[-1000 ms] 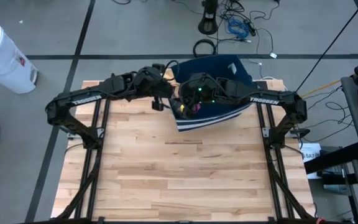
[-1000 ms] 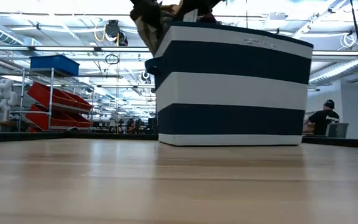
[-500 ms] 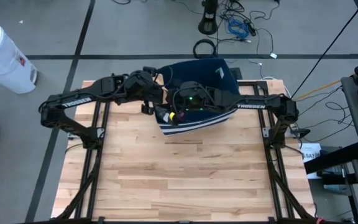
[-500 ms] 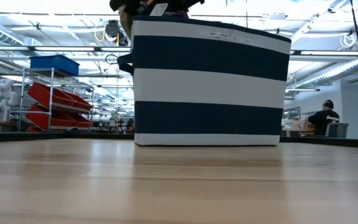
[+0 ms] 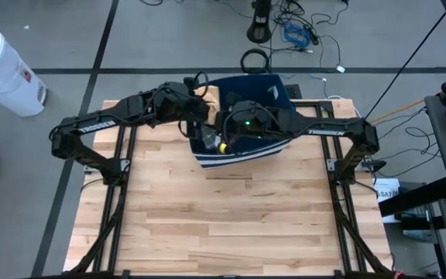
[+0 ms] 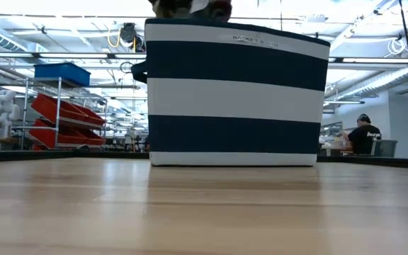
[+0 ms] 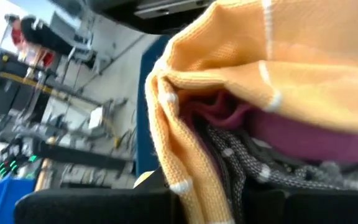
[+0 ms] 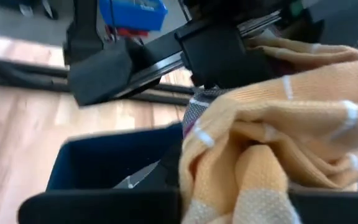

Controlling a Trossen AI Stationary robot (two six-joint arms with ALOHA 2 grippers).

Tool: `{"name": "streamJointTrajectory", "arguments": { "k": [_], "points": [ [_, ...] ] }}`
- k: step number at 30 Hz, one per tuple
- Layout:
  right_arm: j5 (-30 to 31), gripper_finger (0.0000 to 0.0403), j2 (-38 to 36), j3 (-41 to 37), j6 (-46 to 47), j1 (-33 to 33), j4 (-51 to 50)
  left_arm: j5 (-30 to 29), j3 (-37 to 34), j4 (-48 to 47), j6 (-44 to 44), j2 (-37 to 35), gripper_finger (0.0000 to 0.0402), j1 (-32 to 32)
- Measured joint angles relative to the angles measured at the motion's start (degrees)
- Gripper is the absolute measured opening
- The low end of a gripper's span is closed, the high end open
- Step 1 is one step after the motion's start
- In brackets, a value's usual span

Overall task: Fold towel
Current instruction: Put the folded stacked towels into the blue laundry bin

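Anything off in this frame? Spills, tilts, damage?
Nothing stands out. The striped basket stands upright on the table; both grippers are shut on the orange towel over its opening. No spill or damage visible.

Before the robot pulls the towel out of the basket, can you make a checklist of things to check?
1. Left fingers shut on the towel: ok, the orange cloth is bunched right at them.
2. Right fingers shut on the towel: ok, orange folds sit between them.
3. Only one towel is coming: ok, the maroon and grey dotted areas are parts of the same towel.
4. Basket stands upright on the table: ok.
5. Bare table in front of the basket for folding: ok.
6. Towel free of the basket rim: cannot tell.
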Motion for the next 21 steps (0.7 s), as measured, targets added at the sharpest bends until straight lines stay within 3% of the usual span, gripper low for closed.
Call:
{"name": "streamJointTrajectory", "arguments": {
  "k": [7, 13, 18, 21],
  "points": [
    [9.9, 0.0032, -5.8, 0.2, -2.8, -0.4, -15.4, 3.4, 0.0, 7.6, -0.5, 2.9, 0.0038, 0.3],
    [15.6, 0.0032, -9.2, 0.2, -2.1, -4.5, -31.9, 3.7, -0.1, 9.7, -0.3, 8.0, 0.0038, 1.5],
    [15.3, 0.0032, -8.9, 0.2, -3.3, -8.4, -39.4, 4.5, -0.1, 11.6, -0.6, 12.3, 0.0038, 2.5],
    [10.9, 0.0032, -8.3, 0.2, -4.2, -11.3, -42.0, 4.6, -0.1, 11.4, -0.8, 14.0, 0.0038, 2.8]
  ]
}}
